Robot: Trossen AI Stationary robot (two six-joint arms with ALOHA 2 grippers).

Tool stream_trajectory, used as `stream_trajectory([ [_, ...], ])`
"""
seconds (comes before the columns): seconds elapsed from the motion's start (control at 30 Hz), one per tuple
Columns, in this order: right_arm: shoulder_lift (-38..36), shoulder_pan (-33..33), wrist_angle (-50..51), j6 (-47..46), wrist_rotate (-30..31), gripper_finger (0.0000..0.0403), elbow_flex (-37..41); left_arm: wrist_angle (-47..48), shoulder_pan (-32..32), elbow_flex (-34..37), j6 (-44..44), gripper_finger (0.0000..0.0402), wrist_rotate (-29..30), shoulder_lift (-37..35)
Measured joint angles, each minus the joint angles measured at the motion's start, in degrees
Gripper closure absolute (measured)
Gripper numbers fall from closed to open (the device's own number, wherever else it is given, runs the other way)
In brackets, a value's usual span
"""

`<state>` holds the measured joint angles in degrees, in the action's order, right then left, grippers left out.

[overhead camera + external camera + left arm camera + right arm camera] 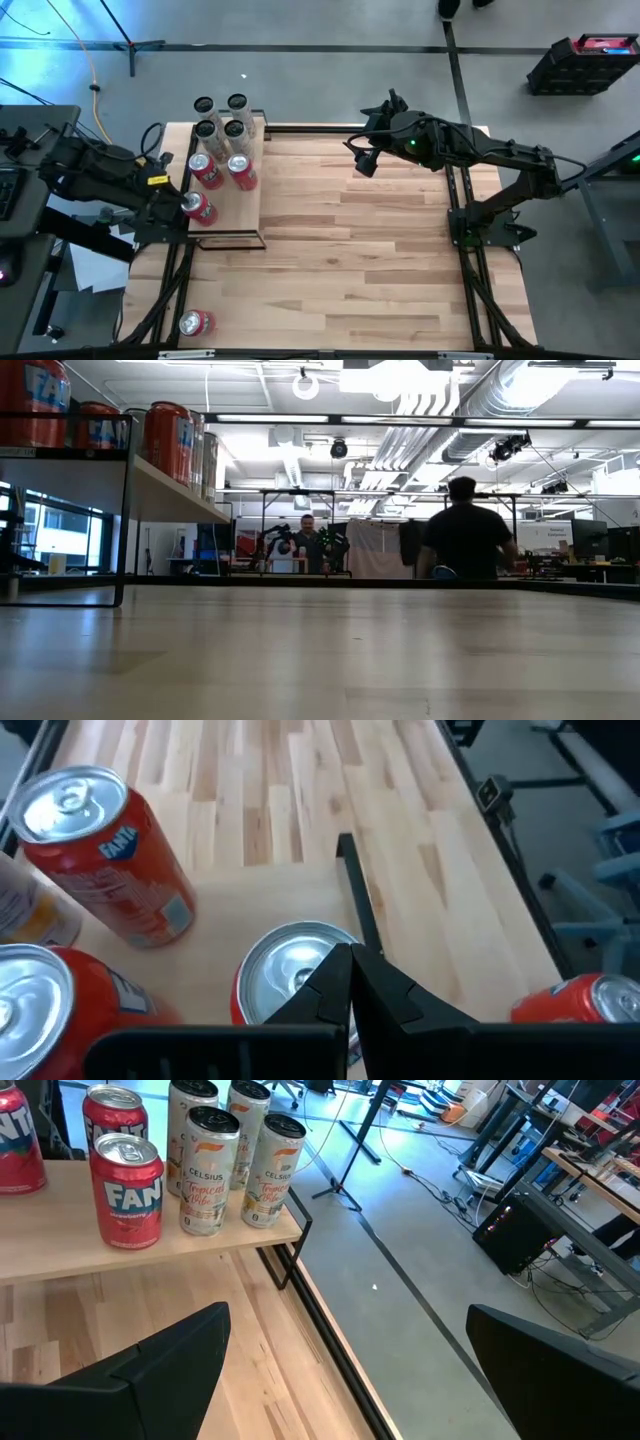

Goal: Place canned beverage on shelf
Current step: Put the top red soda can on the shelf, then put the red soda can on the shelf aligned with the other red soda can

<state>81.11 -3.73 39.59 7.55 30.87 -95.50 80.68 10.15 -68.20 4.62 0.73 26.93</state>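
The shelf [238,215], a pale board in a thin black frame, stands at the table's left. Several cans stand upright on it: red ones [226,172] mid-board and pale tall ones [235,1165] at its far end. One more red can [285,970] stands near the shelf's left side, right under my left gripper [350,985], which is shut over its top. Another red can [196,323] stands on the table near the front left corner. My right gripper [350,1380] hangs open above the table's far middle, with nothing between its fingers. My left gripper's shut fingertips [335,975] come slanting down from the table's left over the red can's silver lid [290,965]. The fingers hide the spot beneath them, so I cannot tell whether they touch the lid. The can stands upright on the shelf.
The shelf's black frame [355,890] edges the board at its near and far ends. The wooden tabletop [380,260] stretches right of the shelf. People stand in the room beyond the far edge [465,540].
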Motion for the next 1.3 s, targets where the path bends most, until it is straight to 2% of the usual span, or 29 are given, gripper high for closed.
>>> stream_trajectory([
  [0.27, 0.0, 0.0, 0.0, 0.0, 0.0, 0.0011, 0.0, 0.3, 0.0, 3.0, -0.8, 0.0401, 0.8, 0.8],
  [0.9, 0.0, 0.0, 0.0, 0.0, 0.0, 0.0011, 0.0, 0.4, 0.0, 3.1, -1.4, 0.0401, 3.2, 0.8],
  [1.3, 0.0, 0.0, 0.0, 0.0, 0.0, 0.0011, 0.0, 0.7, 0.0, 0.0, -1.8, 0.0401, 5.9, 0.8],
])
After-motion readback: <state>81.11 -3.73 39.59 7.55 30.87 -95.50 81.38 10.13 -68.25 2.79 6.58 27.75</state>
